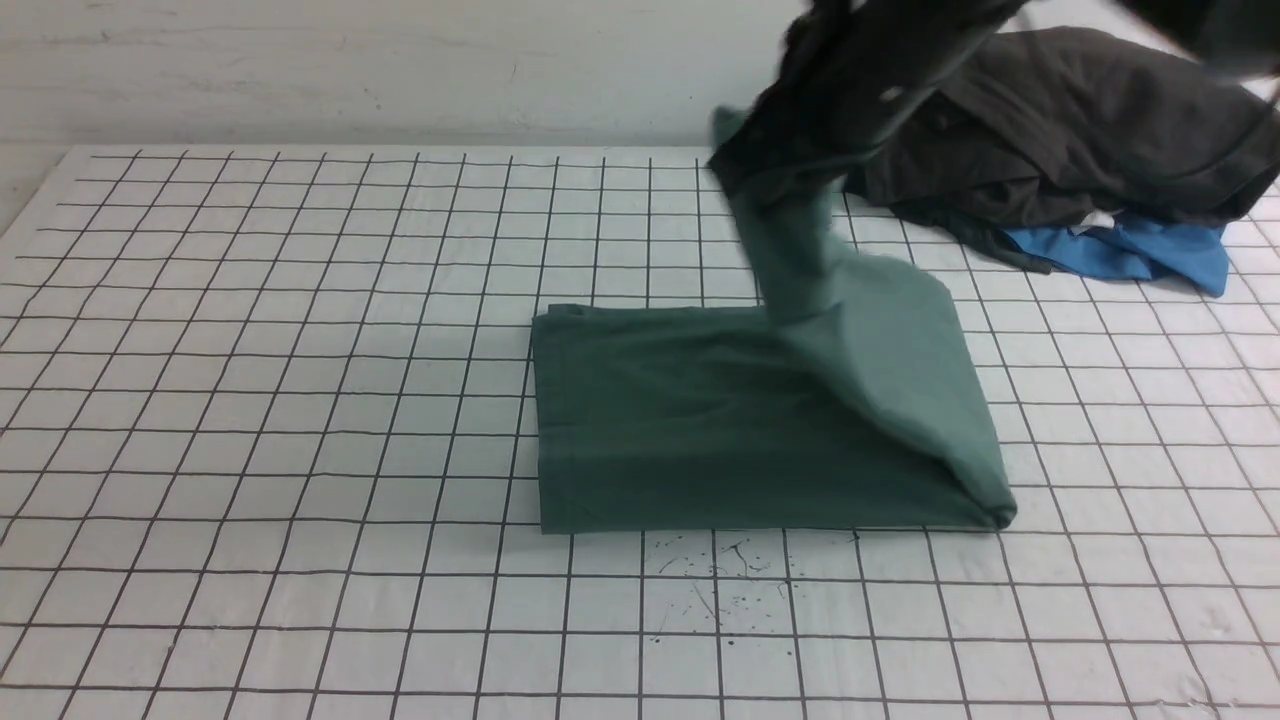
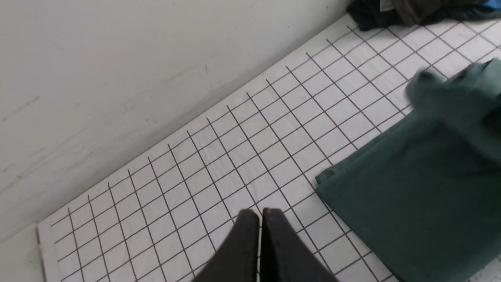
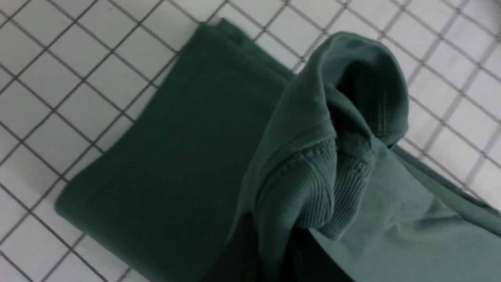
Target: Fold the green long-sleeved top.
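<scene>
The green long-sleeved top (image 1: 720, 420) lies partly folded into a rectangle in the middle of the gridded table. Its right part rises as a stretched column (image 1: 790, 250) up to my right gripper (image 1: 770, 170), which is blurred and high above the far side of the fabric. In the right wrist view the right gripper (image 3: 270, 254) is shut on the green top's ribbed cuff (image 3: 313, 192), with the folded body (image 3: 176, 156) below it. My left gripper (image 2: 260, 213) is shut and holds nothing, hovering over bare grid to the left of the green top (image 2: 411, 196). It does not show in the front view.
A heap of dark grey-black garments (image 1: 1060, 130) lies at the far right of the table, with a bright blue garment (image 1: 1130, 250) under its front edge. A pale wall (image 1: 350, 70) runs along the table's far edge. Dark ink specks (image 1: 720, 570) mark the table in front of the top.
</scene>
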You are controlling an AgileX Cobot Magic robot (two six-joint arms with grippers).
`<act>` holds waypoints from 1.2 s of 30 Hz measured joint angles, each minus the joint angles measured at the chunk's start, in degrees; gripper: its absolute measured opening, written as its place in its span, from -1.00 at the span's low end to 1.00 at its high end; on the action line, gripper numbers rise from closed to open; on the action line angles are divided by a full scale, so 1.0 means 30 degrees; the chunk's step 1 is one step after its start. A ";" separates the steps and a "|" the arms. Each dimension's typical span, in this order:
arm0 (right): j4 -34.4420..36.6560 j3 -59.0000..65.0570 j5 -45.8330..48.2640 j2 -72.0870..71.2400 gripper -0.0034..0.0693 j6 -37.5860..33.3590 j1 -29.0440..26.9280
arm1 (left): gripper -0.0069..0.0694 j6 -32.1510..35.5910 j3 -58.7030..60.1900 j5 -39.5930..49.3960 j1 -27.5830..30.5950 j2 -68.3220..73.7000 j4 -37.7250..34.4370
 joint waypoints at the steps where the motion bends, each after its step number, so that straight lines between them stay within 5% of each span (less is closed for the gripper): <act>1: 0.0046 0.0000 -0.0373 0.0586 -0.83 0.0286 0.0463 | -0.84 -0.0049 0.0000 0.0078 0.0000 -0.0176 -0.0020; 8: 0.0664 0.0000 -0.2372 0.3469 -0.80 0.1950 0.1764 | -0.84 -0.0338 0.0000 0.0179 0.0000 -0.0671 -0.0111; 13: 0.2774 0.0000 -0.2842 0.4285 -0.42 0.2227 0.1728 | -0.84 -0.1328 0.0000 0.0193 0.0000 -0.0697 -0.0176; 17: 0.4433 0.0000 -0.2622 0.3748 0.24 0.2220 0.1728 | -0.84 -0.1641 0.0458 0.0193 0.0020 -0.0812 -0.1232; 23: 0.3153 0.0000 -0.1000 0.1922 0.57 0.1432 0.1728 | -0.84 -0.1063 0.2428 0.0193 0.0020 -0.1064 -0.2368; 26: 0.0786 0.0000 0.0780 0.0792 0.50 0.1252 0.1507 | -0.84 -0.0870 0.3954 0.0176 0.0020 -0.1164 -0.2350; 29: -0.0873 0.0000 0.1393 0.0502 0.23 0.1232 0.0821 | -0.84 -0.0797 0.5224 0.0176 0.0020 -0.1206 -0.2350; 36: 0.1083 0.2187 0.1086 0.0502 -0.57 0.1232 -0.0104 | -0.84 -0.0758 0.7321 0.0120 0.0020 -0.1206 -0.2060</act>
